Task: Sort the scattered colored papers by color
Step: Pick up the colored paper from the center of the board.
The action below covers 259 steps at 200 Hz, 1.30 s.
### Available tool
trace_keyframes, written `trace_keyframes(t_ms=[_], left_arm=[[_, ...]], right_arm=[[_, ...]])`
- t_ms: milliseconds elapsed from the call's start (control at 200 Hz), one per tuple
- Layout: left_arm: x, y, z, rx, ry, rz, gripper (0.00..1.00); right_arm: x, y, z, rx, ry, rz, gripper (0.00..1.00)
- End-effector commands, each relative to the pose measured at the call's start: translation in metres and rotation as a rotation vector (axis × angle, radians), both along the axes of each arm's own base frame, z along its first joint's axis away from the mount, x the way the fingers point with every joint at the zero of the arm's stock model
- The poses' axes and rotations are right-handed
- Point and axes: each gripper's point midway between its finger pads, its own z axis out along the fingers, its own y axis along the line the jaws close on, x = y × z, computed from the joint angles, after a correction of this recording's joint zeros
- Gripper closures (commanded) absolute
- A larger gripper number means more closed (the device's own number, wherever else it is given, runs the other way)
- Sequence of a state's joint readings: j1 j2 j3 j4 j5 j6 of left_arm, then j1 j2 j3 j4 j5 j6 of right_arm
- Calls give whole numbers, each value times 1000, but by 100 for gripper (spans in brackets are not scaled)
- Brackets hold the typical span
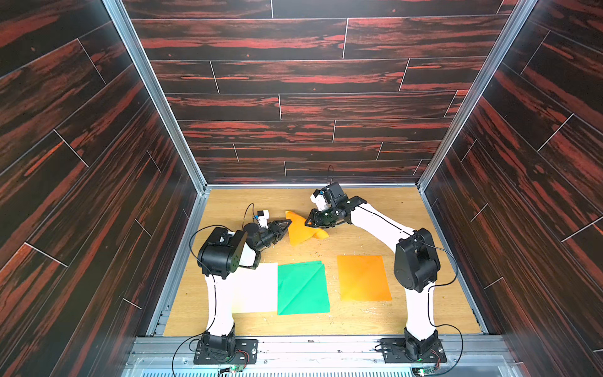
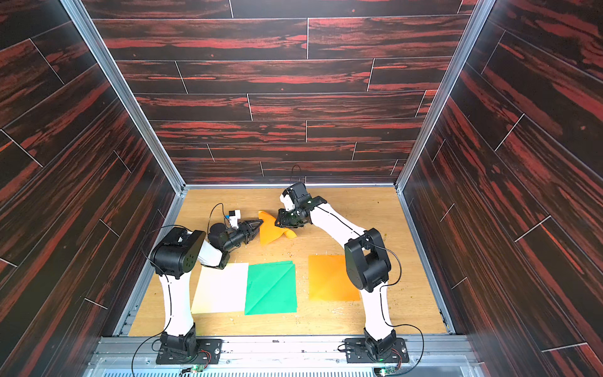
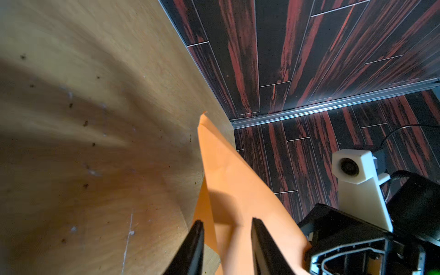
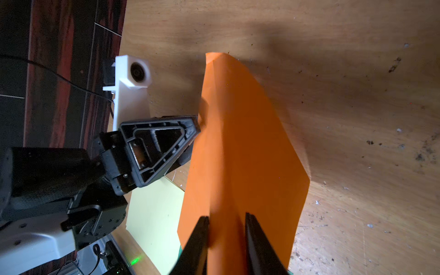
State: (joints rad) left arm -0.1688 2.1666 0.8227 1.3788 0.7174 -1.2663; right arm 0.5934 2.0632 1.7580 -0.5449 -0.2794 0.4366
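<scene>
Only top views | flat orange paper (image 1: pixel 363 277) | wrists | bent orange paper (image 4: pixel 238 154)

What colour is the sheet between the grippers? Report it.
Orange sheet; right wrist view shows it best.

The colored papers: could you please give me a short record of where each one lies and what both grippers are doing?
bent orange paper: far middle of the table
left gripper: jaws apart, that paper between them
right gripper: jaws apart, same paper between them
near row, left to right: cream-white paper, green paper, flat orange paper
</scene>
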Motion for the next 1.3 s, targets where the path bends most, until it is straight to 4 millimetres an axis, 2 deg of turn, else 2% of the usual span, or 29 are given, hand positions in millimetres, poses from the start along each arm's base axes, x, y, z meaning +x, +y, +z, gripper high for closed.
trace_keyframes(t_ms=[0,251,416,436,491,596,716,877,1007,1142,1162,1182,1228,1293], left_arm=[[-1,-9,19,-14,-60,-37,66],[-5,-24,30,-33,-73,-88,81],[-6,-25,34,-37,-79,-88,100],[-6,-25,35,-38,-79,-88,100],[-6,-25,37,-42,-79,-88,100],[-6,-25,44,-48,-90,-86,100],[-6,-26,53,-53,-99,-87,100],[-7,-30,62,0,-97,-95,100],[-13,-40,71,114,-80,-102,100],[-23,-56,82,364,-75,-118,100],[-23,-57,75,409,-50,-122,100],[-27,-60,88,436,-67,-127,100],[-35,-68,90,489,-55,-164,100],[-31,-78,106,495,-69,-150,100]], right_arm=[[-3,1,-20,-2,46,7,70],[-3,3,-30,-3,59,10,70],[0,0,-34,-19,54,-1,67],[0,-1,-33,-24,50,-5,66],[2,-4,-35,-42,39,-15,61],[11,-15,-32,-96,-14,-60,42],[23,-35,-9,-179,-145,-151,32],[25,-62,36,-192,-294,-258,28],[18,-86,63,-201,-369,-339,26],[6,-109,80,-220,-415,-399,26],[4,-112,82,-223,-419,-408,26],[1,-116,84,-227,-423,-416,26],[-3,-124,87,-239,-429,-441,26],[-11,-136,95,-243,-447,-471,25]])
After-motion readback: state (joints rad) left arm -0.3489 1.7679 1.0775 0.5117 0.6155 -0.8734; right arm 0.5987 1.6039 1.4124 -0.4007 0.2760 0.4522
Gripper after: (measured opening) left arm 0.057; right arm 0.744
